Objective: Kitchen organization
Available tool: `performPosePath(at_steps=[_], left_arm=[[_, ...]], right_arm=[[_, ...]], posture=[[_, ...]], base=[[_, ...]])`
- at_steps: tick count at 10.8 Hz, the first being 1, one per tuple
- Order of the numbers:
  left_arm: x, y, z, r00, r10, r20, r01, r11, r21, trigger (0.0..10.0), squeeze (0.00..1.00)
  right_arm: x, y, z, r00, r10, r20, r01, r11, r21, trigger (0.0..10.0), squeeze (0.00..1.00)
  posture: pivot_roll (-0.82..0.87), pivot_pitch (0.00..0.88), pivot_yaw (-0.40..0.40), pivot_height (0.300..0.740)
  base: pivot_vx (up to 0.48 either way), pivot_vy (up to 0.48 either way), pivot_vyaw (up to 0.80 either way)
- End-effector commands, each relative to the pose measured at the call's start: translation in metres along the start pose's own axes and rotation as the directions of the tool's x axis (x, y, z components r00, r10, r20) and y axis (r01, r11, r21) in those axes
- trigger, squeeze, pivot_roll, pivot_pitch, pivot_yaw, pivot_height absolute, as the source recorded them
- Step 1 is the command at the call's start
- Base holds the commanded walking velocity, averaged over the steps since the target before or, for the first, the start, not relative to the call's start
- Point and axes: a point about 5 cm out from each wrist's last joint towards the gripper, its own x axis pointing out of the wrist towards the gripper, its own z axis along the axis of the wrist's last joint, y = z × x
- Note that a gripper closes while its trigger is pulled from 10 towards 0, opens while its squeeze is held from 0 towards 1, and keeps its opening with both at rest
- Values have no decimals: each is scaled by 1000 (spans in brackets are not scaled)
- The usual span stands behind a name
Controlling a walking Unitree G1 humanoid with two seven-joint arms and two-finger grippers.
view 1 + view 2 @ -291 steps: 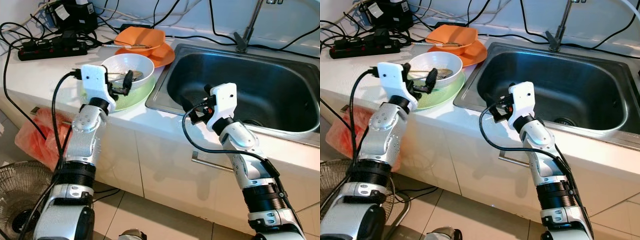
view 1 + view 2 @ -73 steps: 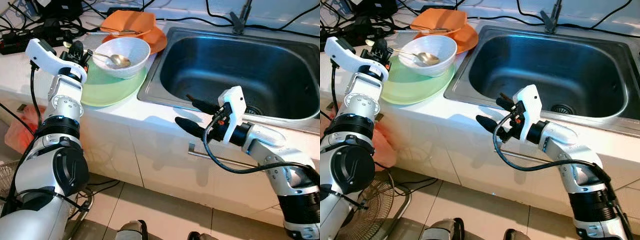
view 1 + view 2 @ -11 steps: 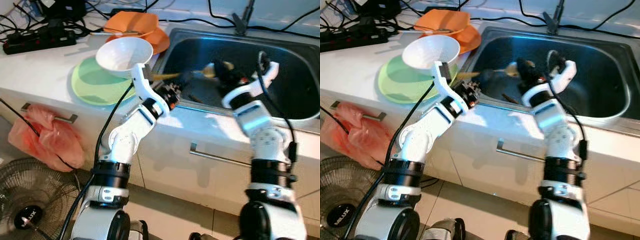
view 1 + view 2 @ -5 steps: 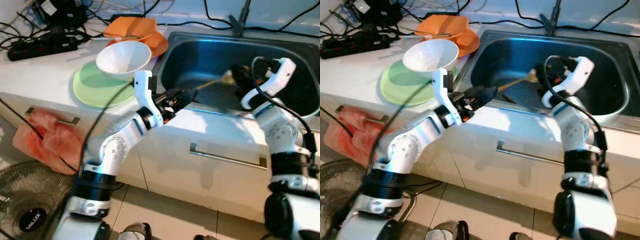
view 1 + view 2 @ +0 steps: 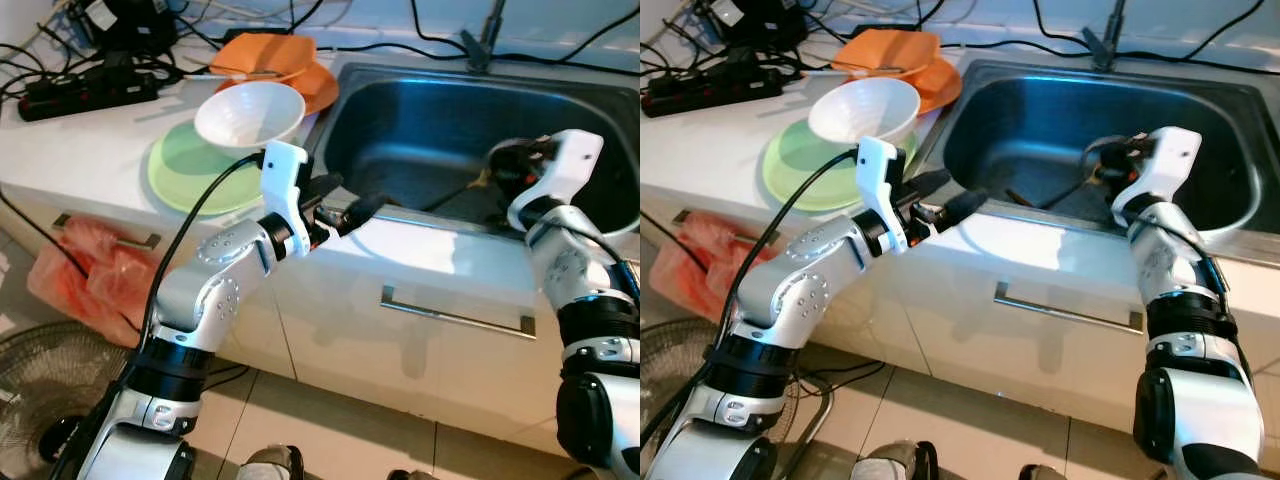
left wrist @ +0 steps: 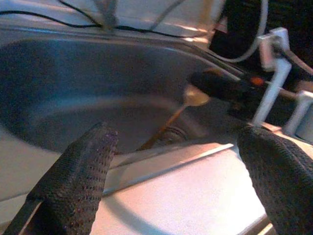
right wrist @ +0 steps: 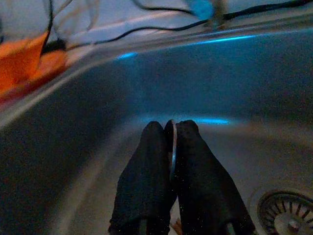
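Observation:
A metal spoon point(image 6: 194, 96) hangs inside the steel sink point(image 5: 400, 85), bowl end up and its thin handle point(image 5: 452, 196) slanting down toward the basin floor. My right gripper point(image 5: 492, 172) is shut on the spoon's bowl end, low in the sink; in the right wrist view its fingers point(image 7: 151, 161) press a thin metal edge between them. My left gripper point(image 5: 345, 197) is open over the counter's front edge beside the sink, apart from the spoon. A white bowl point(image 5: 250, 112) rests on a green plate point(image 5: 185, 165) left of the sink.
Orange plates point(image 5: 275, 65) are stacked behind the bowl. Power strips and cables point(image 5: 90, 90) crowd the counter's back left. The sink drain point(image 7: 286, 215) lies near the spoon's handle. A red bag point(image 5: 75, 275) hangs on a drawer handle; a fan point(image 5: 20, 430) stands on the floor.
My right gripper has carried the spoon lower into the sink. My left gripper has drawn back from the spoon's handle end and stands open.

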Motion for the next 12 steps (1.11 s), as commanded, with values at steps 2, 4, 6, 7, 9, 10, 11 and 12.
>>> performPosePath(at_steps=[2, 4, 6, 7, 9, 10, 11, 12], left_arm=[[-2, -5, -7, 998, -58, -36, 60, 995, 73, 10000, 1000], [0, -4, -10, 997, -66, -41, 71, 990, 122, 10000, 1000], [1, -6, -11, 995, -86, -48, 92, 985, 144, 10000, 1000], [0, -5, -12, 994, -94, -55, 102, 982, 157, 10000, 1000], [-1, -2, -13, 994, -93, -61, 102, 981, 164, 10000, 1000], [-1, -1, -13, 994, -93, -63, 103, 981, 166, 10000, 1000], [-1, 0, -14, 993, -93, -66, 103, 980, 168, 10000, 1000], [-1, 0, -14, 993, -93, -66, 103, 980, 170, 10000, 1000]], right_arm=[[0, 0, -9, 998, 32, -61, -41, 990, -138, 7686, 0], [-1, -3, -18, 993, 50, -109, -72, 977, -202, 10000, 0], [-3, -5, -25, 986, 61, -157, -100, 962, -254, 10000, 0], [-3, -4, -31, 979, 86, -186, -132, 958, -253, 10000, 514], [-2, 1, -36, 974, 113, -198, -161, 956, -246, 10000, 1000], [-2, 2, -37, 972, 121, -200, -168, 956, -240, 10000, 1000], [-2, 3, -38, 972, 125, -201, -172, 956, -238, 10000, 1000], [-2, 3, -38, 972, 126, -197, -171, 957, -235, 10000, 1000]], posture=[[153, 100, 101, 740], [140, 101, 98, 740], [142, 101, 95, 740], [146, 102, 94, 740], [150, 103, 93, 740], [152, 102, 94, 740], [152, 102, 95, 740], [152, 102, 95, 740]], base=[[0, 0, 0], [0, 0, 0], [0, 0, 0], [0, 0, 0], [0, 0, 0], [0, 0, 0], [0, 0, 0], [0, 0, 0]])
